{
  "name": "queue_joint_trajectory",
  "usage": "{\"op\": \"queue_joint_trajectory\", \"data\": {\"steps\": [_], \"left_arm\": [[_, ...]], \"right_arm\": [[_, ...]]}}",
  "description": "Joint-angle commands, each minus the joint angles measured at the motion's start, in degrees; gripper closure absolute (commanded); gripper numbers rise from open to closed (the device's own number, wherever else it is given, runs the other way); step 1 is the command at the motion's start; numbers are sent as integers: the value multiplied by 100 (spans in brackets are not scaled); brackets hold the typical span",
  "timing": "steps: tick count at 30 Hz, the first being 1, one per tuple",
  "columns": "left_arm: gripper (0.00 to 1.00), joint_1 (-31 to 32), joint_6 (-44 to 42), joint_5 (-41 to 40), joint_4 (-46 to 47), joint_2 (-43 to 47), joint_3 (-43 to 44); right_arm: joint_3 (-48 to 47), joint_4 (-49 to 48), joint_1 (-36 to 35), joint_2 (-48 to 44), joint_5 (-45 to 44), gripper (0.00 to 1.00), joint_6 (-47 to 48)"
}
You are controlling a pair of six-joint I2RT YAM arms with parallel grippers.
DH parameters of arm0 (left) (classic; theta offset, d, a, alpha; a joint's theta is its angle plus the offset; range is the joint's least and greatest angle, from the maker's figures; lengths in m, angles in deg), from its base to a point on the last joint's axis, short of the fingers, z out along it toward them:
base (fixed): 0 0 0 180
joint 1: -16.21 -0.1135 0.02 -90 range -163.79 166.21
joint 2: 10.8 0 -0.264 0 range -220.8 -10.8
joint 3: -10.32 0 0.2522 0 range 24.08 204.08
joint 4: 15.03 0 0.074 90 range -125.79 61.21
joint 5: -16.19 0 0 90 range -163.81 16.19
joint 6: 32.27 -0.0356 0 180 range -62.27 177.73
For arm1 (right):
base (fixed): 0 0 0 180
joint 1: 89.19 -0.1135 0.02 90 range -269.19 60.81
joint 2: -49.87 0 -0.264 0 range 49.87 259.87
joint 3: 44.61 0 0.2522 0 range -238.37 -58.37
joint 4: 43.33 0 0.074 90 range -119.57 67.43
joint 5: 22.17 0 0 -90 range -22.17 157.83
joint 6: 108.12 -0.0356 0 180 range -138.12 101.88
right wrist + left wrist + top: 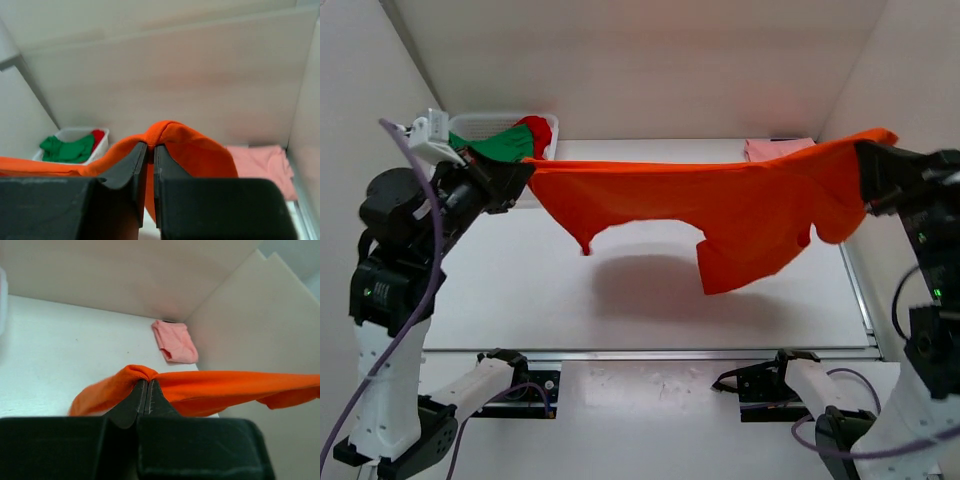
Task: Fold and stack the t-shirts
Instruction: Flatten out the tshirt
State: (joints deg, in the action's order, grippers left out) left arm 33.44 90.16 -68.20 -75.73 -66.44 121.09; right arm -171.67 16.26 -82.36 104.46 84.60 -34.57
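**Lay the orange shirt down level**

Over the table point(520, 300), the orange t-shirt point(720, 200) hangs stretched in the air between your two arms, with its lower parts drooping. Lower both ends together and keep the tension even, so it lands flat and short of the folded pink t-shirt point(778, 149). Your left tool point(146, 382) and right tool point(150, 146) each pinch one end of its top edge.

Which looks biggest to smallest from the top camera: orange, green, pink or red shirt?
Largest by far: orange shirt.
Next, about alike, both partly hidden: green shirt, pink shirt.
Smallest: red shirt, only a bit showing.
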Motion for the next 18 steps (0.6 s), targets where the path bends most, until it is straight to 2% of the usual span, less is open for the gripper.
{"op": "queue_joint_trajectory", "data": {"steps": [1,5,7,10,12,16,18], "left_arm": [[100,-54,-61,309,-439,35,511],[100,-10,-8,292,-544,-96,863],[100,-27,-69,222,-580,-184,837],[100,-62,-105,213,-291,-290,163],[100,-211,-96,178,165,-299,-381],[100,-414,-131,230,1026,-649,-1489],[100,-484,-157,73,1413,-895,-1869]], "right_arm": [[-657,155,55,-176,-166,100,81],[-782,-73,257,-89,176,100,-112],[-712,-213,424,60,614,100,-200],[-168,-555,530,438,1177,100,-429],[585,-942,504,517,1249,100,-517],[1529,-1629,57,911,830,100,-377],[1845,-1909,-470,1325,407,100,-62]]}}
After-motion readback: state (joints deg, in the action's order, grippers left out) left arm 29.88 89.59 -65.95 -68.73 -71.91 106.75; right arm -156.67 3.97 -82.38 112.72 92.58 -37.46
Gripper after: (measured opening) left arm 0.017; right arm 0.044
